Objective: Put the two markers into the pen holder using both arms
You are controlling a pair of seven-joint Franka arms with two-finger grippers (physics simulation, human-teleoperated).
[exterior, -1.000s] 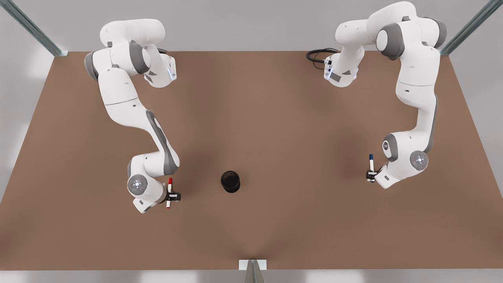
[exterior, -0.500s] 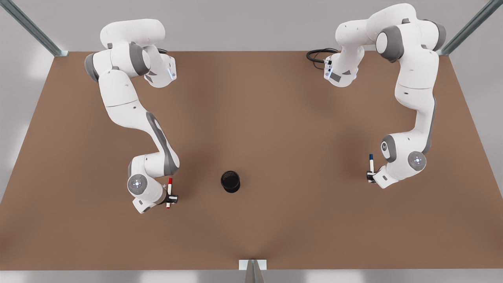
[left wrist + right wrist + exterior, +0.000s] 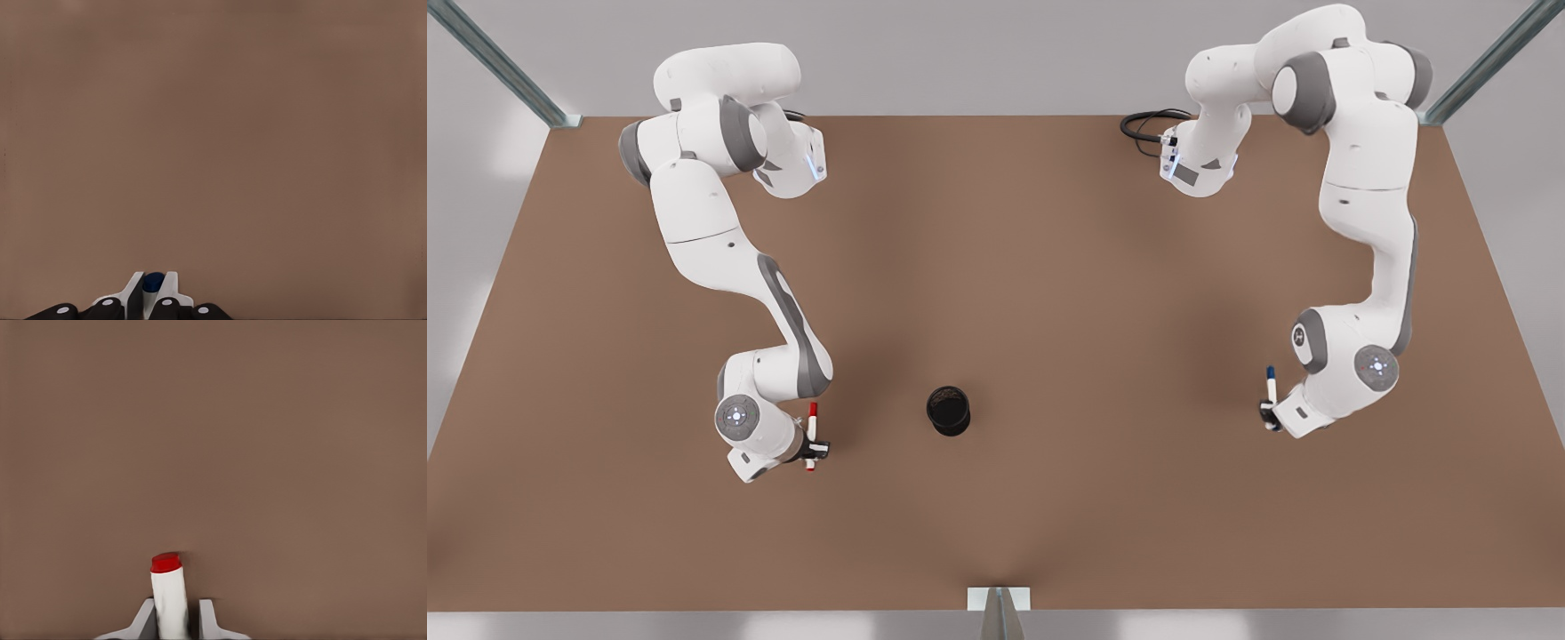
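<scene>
The red-capped marker (image 3: pixel 811 433) is held in my right gripper (image 3: pixel 815 449) at the front view's left; in the right wrist view its white body and red end (image 3: pixel 167 590) stick out between the shut fingers (image 3: pixel 143 621). At the front view's right, my left gripper (image 3: pixel 1266 416) is shut on the blue-capped marker (image 3: pixel 1271 384), whose blue tip (image 3: pixel 153 283) shows between the white pads (image 3: pixel 131 291) in the left wrist view. The black pen holder (image 3: pixel 948 410) stands upright between the two arms, nearer the right gripper and apart from both.
A brown table (image 3: pixel 1049 267) carries everything, with both arm bases at its far edge. A black cable (image 3: pixel 1143 124) loops by the base at the front view's right. A small metal bracket (image 3: pixel 998 600) sits at the near edge.
The left gripper has shifted slightly toward the near edge with the blue marker, which now looks shorter and tilted. The right gripper with the red marker has barely moved.
</scene>
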